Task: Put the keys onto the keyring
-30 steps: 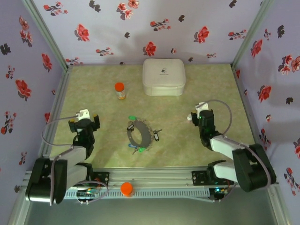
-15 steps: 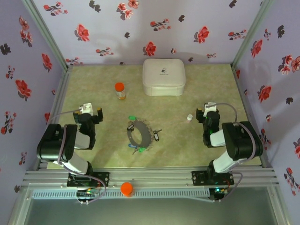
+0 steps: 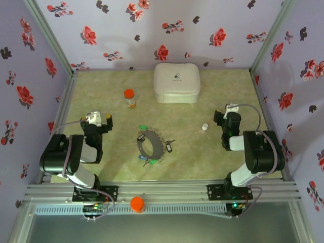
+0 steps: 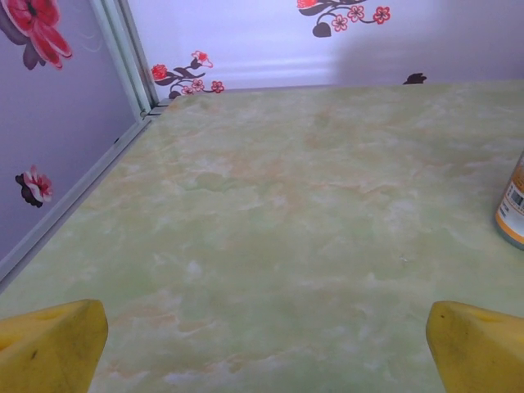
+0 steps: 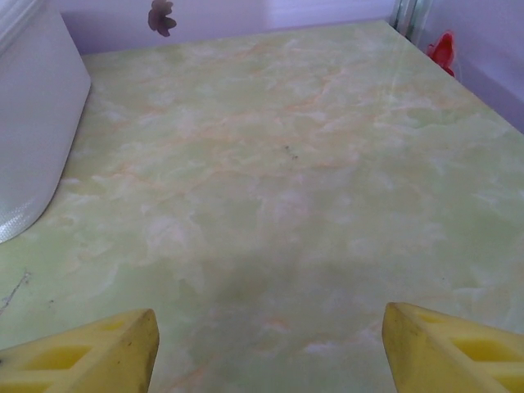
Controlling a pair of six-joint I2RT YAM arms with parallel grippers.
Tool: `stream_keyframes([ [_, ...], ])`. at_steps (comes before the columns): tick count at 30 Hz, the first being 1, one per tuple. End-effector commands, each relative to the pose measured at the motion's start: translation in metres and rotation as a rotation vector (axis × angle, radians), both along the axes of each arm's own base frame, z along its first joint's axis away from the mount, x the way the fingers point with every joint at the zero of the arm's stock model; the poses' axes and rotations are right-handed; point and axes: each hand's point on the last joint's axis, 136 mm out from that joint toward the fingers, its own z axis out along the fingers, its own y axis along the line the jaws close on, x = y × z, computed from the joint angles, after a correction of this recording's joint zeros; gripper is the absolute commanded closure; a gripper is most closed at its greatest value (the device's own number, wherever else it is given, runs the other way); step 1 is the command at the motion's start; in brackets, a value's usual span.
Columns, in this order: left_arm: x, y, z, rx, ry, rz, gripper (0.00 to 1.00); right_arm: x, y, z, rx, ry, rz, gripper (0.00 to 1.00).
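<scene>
Overhead I am seeing keyring (image 3: 141,145) and keys (image 3: 169,147) at centre of bench (image 3: 202,157). Wrist views are showing left tool (image 4: 264,350) and right tool (image 5: 270,344) spread wide, empty, with bottle (image 4: 512,205) at left's 3 o'clock.

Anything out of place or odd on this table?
A small white cap lies loose on the table, right of the keyring and apart from it. An orange round thing sits on the front rail, off the table. Nothing looks spilled or damaged.

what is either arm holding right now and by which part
Nothing is held. The left fingers and the right fingers stand apart over bare table, and the keyring lies untouched between the arms.
</scene>
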Motion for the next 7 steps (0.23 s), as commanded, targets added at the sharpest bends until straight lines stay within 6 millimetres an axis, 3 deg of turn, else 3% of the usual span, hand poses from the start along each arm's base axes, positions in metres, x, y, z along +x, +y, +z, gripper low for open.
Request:
stream_keyframes([
  [1,0.007,-0.002,0.005,0.025,-0.008,-0.021,0.00,0.004,0.000,0.007,0.026,-0.019,-0.003,0.26],
  [3,0.016,-0.002,0.000,0.029,0.048,-0.014,0.00,0.004,0.000,0.007,0.026,-0.018,-0.003,0.25],
  [4,0.019,-0.002,-0.001,0.032,0.068,-0.016,0.00,0.004,0.000,0.007,0.026,-0.018,-0.003,0.09],
  [5,0.018,-0.002,-0.006,0.030,0.089,-0.017,0.00,0.004,0.000,0.007,0.026,-0.019,-0.003,0.01],
  [7,0.018,-0.002,-0.002,0.029,0.073,-0.016,0.00,0.004,-0.001,0.008,0.024,-0.022,-0.004,0.01],
])
